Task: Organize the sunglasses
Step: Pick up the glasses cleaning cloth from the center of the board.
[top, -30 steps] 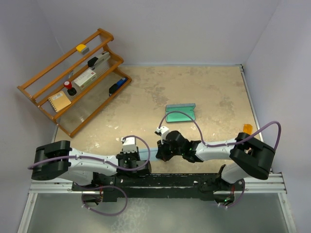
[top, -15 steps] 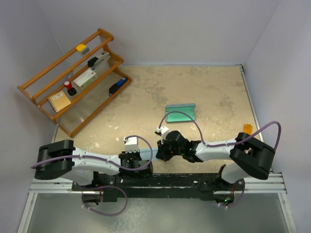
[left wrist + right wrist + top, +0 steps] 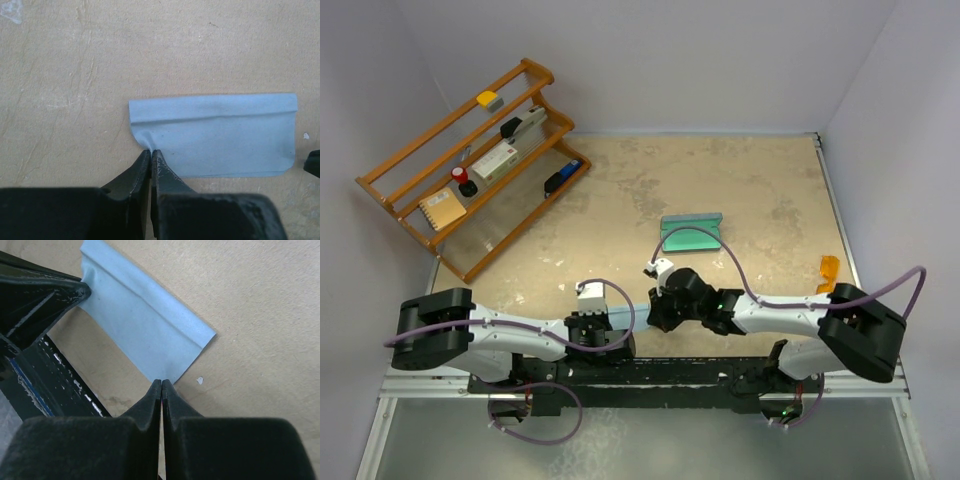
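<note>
At the near edge of the desk (image 3: pixel 750 180), both arms are stretched low and inward. The left arm (image 3: pixel 510 335) is reached rightward and the right arm (image 3: pixel 775 312) leftward, so that the wrists are brought close together. Between them a blue cloth (image 3: pixel 215 132) is spread on the desk, with a fold running along its length. The left jaws are closed tight on a corner at the cloth's left end, where the fabric is puckered. The right jaws are likewise pressed together, with nothing held, just off the cloth's right end. Farther out, well apart from both jaws, an open green case (image 3: pixel 692 238) is seen mid-desk. A small orange object (image 3: pixel 829 268), too small to be identified, is seen by the right edge.
</note>
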Robot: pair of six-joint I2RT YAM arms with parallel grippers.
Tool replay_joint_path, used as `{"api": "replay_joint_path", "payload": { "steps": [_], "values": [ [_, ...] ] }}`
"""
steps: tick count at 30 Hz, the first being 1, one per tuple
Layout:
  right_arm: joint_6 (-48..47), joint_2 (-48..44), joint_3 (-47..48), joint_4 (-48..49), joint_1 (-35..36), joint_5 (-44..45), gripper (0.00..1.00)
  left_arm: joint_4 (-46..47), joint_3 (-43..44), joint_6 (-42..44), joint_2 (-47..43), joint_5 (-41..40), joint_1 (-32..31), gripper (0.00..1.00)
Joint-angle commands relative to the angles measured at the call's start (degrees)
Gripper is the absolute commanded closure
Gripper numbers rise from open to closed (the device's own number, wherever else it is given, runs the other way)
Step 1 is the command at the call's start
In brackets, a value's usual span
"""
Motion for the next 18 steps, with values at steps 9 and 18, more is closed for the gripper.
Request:
{"api": "replay_joint_path", "payload": {
  "steps": [9,18],
  "values": [
    [2.83,-5.14,2.02,-9.29,0.35,7.05,0.78,4.95,-0.58,4.06,-1.33,2.16,-0.22,1.0],
    [6.46,-2.57,3.49,-10.26,0.35,8.63,0.77,7.96,-3.23,6.07,-4.49,2.92,-0.25,1.0]
  ]
}}
